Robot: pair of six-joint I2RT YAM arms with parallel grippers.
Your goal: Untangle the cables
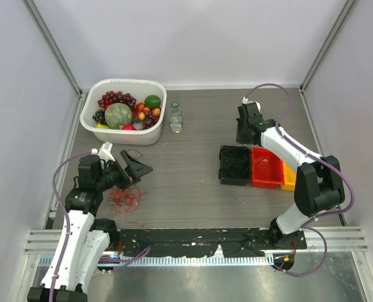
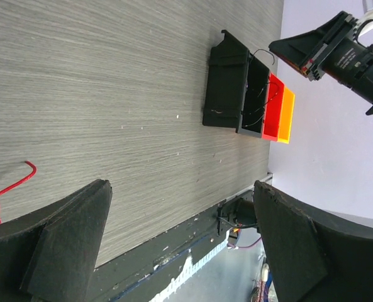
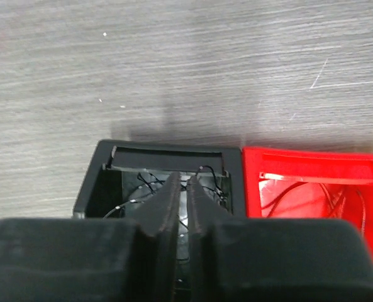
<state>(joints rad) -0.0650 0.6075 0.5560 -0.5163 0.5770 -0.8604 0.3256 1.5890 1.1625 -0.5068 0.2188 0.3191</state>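
Two black fingers of the right gripper [image 3: 185, 181] hang drawn almost together, only a slit between them, over the open black plastic bin [image 3: 167, 151] at the right of the scene. Whether a strand is caught in that slit cannot be told. Thin dark wires [image 3: 142, 189] lie coiled inside that bin, and fine strands [image 3: 287, 196] show in the bright red plastic bin [image 3: 312, 157] touching it on the right, with an orange bin [image 1: 289, 179] beyond. Across the grey wood-grain counter [image 1: 186, 195], the left gripper [image 1: 131, 170] stands spread wide and holds nothing. It is poised just to the far side of the loose clump of thin red cables [image 1: 126, 200], which lies near the left arm's base.

The step in hand looks like a drop into the black bin. Done well, the right fingers would part fully while low over the opening, so that any strand falls inside rather than draping the rim. They would then lift straight up, so that nothing in the bin is dragged out. The left fingers would do best to close on one outlying loop at the clump's edge, not its middle, and draw it away slowly.
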